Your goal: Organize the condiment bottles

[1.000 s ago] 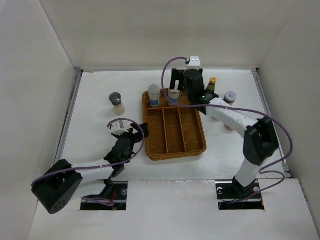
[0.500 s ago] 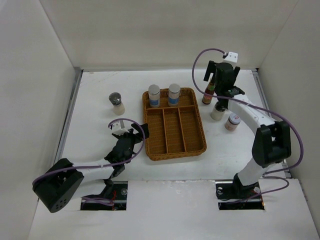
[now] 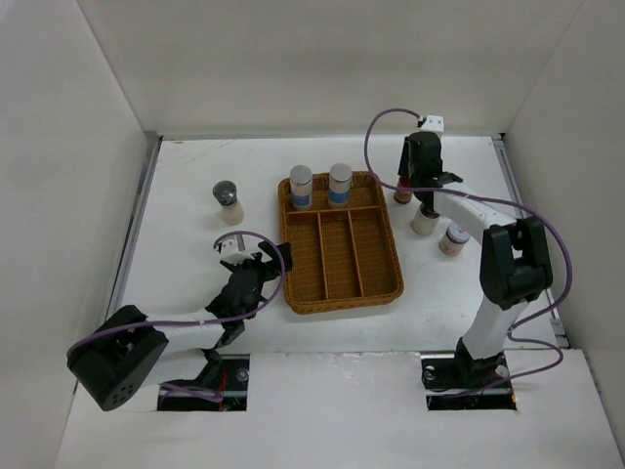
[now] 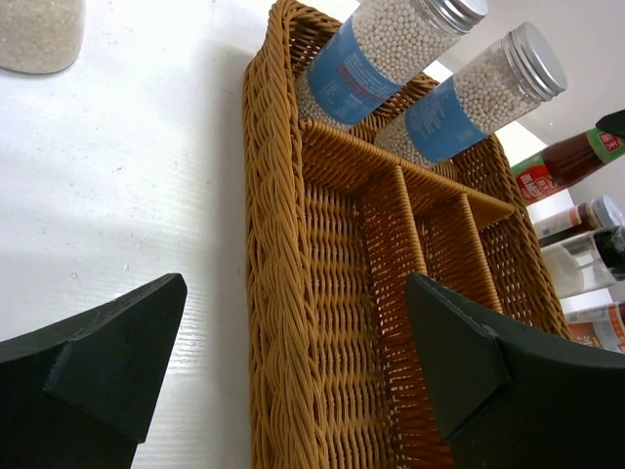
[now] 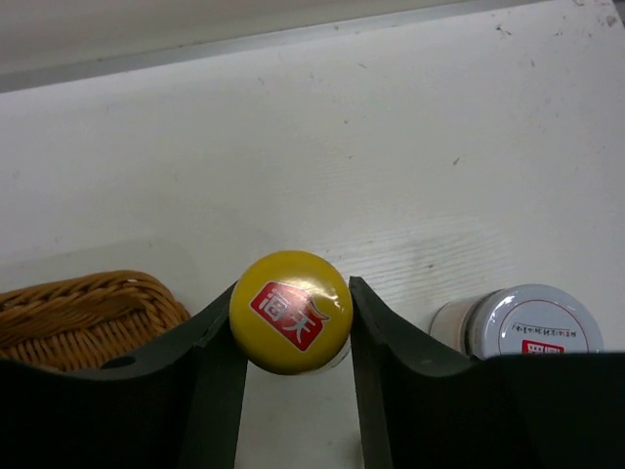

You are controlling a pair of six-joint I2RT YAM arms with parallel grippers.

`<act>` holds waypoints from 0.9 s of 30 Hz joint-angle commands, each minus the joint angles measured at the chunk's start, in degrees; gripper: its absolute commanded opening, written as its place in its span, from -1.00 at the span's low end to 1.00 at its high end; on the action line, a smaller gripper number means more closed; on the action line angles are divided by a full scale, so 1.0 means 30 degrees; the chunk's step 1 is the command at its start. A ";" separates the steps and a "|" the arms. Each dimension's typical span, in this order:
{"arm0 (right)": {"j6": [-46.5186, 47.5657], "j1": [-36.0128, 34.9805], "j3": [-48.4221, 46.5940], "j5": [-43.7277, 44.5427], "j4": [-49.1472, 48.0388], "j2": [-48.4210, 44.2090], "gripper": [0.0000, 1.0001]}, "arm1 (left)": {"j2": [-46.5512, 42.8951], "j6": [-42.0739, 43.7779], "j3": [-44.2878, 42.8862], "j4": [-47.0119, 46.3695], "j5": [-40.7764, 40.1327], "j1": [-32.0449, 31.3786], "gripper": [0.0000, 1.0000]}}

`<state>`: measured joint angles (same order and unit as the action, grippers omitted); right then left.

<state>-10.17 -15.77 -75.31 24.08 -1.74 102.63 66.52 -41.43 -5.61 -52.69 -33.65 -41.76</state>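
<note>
Toward the far edge, right of centre: a tall red sauce bottle with a yellow cap is being gripped just beside the brown wicker divided tray.
Right gripper: its fingers are being pressed against both sides of the yellow cap.
Left gripper: it is being held wide apart and empty, nearer the near edge, by the tray's left wall.
Tray's far compartment: a silver-lidded jar with a blue label and a second blue-labelled jar are being shown upright, side by side.
Toward the left edge: a dark-lidded jar is being shown standing apart from the tray.
Toward the right edge: a white-lidded jar and a pale-lidded jar are being shown near the sauce bottle.
</note>
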 commanded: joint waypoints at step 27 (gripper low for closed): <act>0.0433 -0.4777 -0.0972 0.0793 -0.4752 -0.2572 -0.19 | -0.0171 -0.0165 -0.0329 -0.1393 0.0435 -0.0040 0.94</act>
<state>-7.57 -30.13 -73.93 26.13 -8.14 94.35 67.29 -41.43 -5.63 -53.80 -32.73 -41.69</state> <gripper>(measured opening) 0.484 0.971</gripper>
